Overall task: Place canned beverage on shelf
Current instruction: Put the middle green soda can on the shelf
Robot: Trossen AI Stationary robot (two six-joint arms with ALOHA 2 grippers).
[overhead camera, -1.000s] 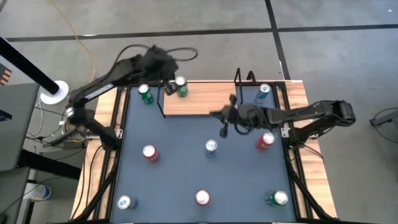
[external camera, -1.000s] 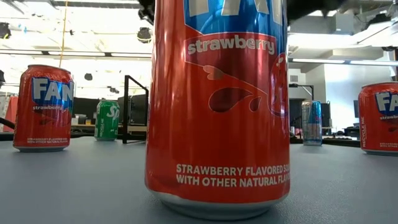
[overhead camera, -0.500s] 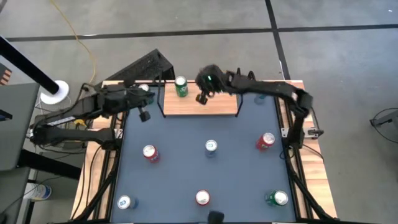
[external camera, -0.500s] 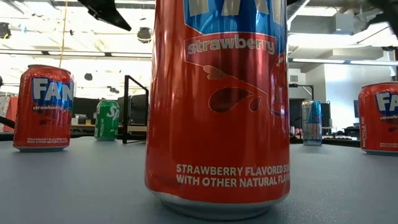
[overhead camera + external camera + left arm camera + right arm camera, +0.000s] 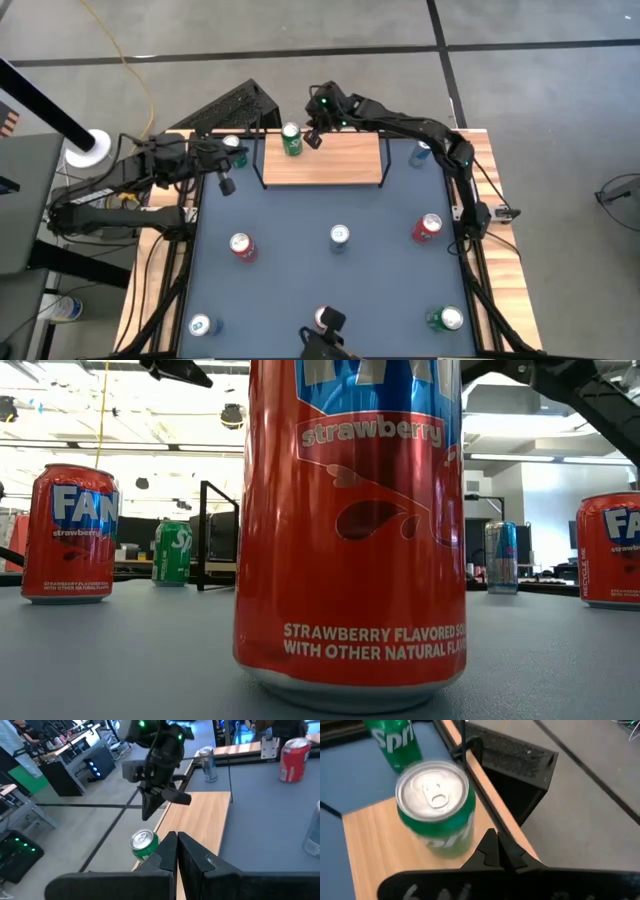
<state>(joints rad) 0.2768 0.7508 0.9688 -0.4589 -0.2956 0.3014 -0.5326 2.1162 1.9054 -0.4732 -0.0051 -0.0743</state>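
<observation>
My right gripper [image 5: 312,139], fingers pressed together and empty, hangs just beside the upright green soda can [image 5: 291,140] standing at one end of the light-wood shelf [image 5: 340,160]. My left gripper [image 5: 226,185], also closed, waits farther from it.

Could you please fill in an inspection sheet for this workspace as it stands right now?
Surface: dark grey table, wood edged.
Job's things: shelf at the far edge, one green can upright on its left end.
Clutter: eight more cans spread over the table, including a second green can left of the shelf.
Claws: left claw shut, empty, left of the shelf; right claw shut, empty, beside the shelved can.
Cables: yellow cable on the floor.
Surroundings: black box behind the table.
</observation>
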